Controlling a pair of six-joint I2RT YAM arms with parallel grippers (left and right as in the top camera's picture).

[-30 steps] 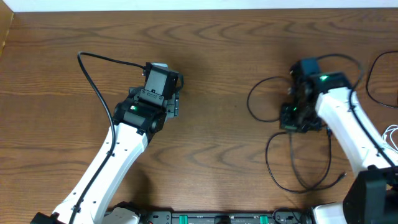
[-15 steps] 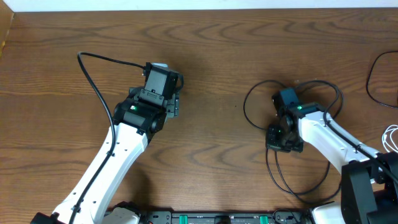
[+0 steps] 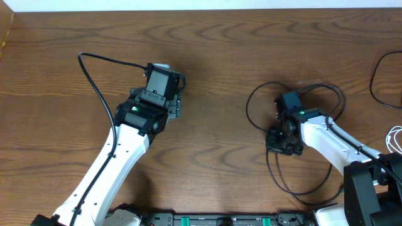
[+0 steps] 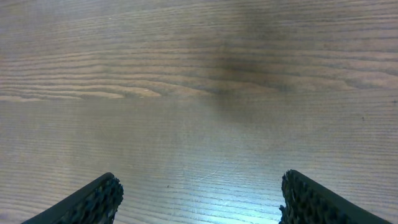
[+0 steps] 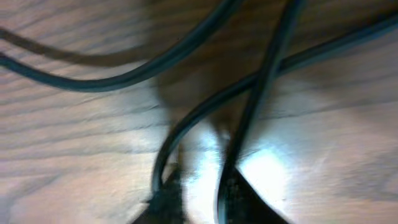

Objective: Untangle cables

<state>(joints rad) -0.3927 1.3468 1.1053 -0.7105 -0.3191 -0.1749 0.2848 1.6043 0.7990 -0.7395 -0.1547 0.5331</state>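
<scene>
Left fingers (image 4: 93, 202): dark, textured tips spread wide, nothing between them, bare wood below.

Right fingers (image 5: 168, 200): tips low over the desk with a narrow gap. Two strands of the thin black cable (image 3: 247, 110) run down to them. The view is blurred, so I cannot tell whether either strand is pinched.

The black cable lies in loose crossing loops on the desk's right half, towards the front edge. Thin white cable (image 3: 389, 139): at the right edge, apart from the loops.

Desk (image 3: 220, 50): brown wood grain, with a pale strip beyond the far edge.
</scene>
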